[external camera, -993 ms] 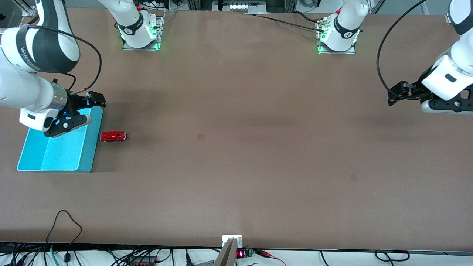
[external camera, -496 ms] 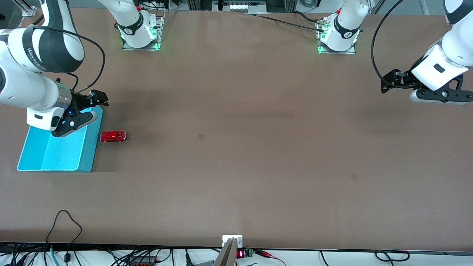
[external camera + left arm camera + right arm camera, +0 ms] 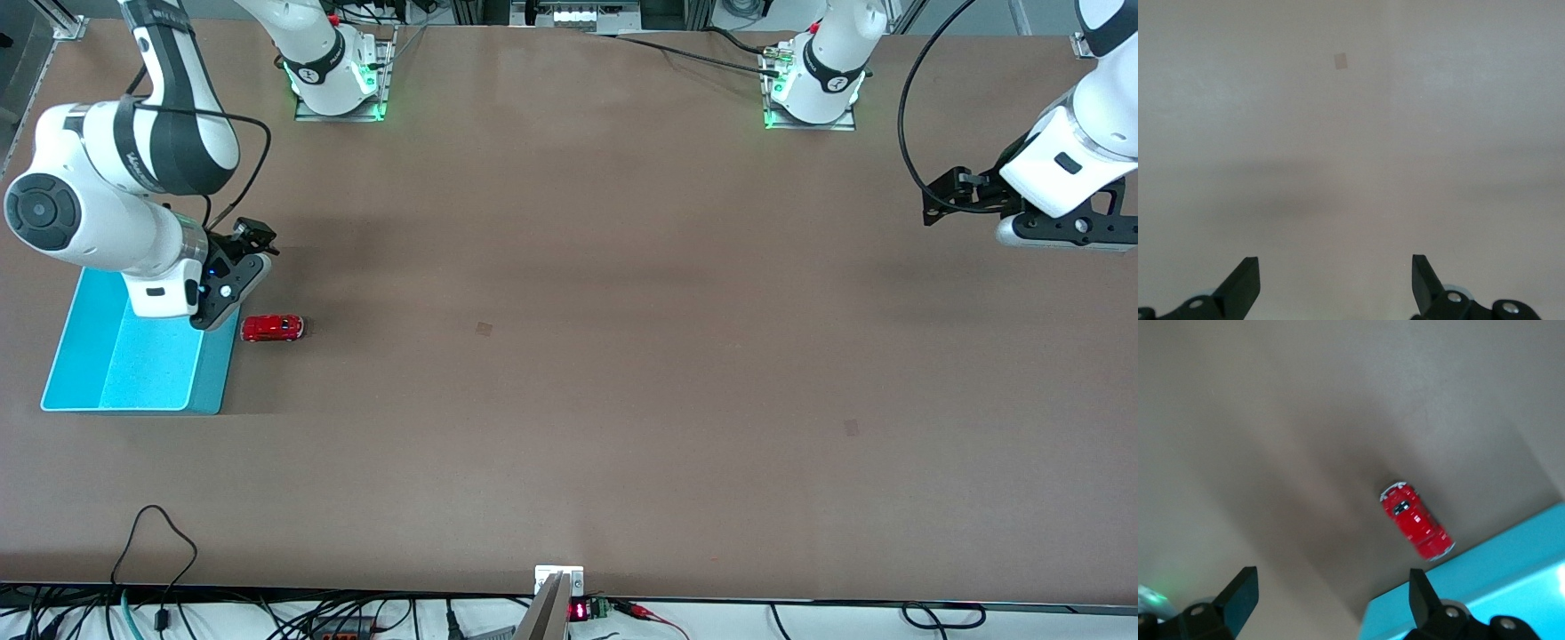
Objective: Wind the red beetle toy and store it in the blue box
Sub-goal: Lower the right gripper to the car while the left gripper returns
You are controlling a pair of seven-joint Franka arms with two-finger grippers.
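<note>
The red beetle toy [image 3: 273,328] [image 3: 1416,520] stands on the brown table, close beside the long wall of the blue box [image 3: 212,382] [image 3: 1511,563] that faces the left arm's end. My right gripper [image 3: 219,299] [image 3: 1331,587] hangs open over that wall's edge, close to the toy and not touching it. Nothing lies between its fingers. My left gripper [image 3: 1060,233] [image 3: 1336,273] waits open and empty in the air over bare table at the left arm's end.
The box's speckled floor [image 3: 142,364] holds nothing that I can see. Small dark patches mark the table [image 3: 484,328] [image 3: 851,428]. The arm bases [image 3: 338,84] [image 3: 813,93] stand along the table's robot side. Cables [image 3: 160,533] trail along the edge nearest the front camera.
My right arm has swung from over the box toward the toy, and its wrist has turned. My left arm rose a little and has since settled. The toy and the box have not moved.
</note>
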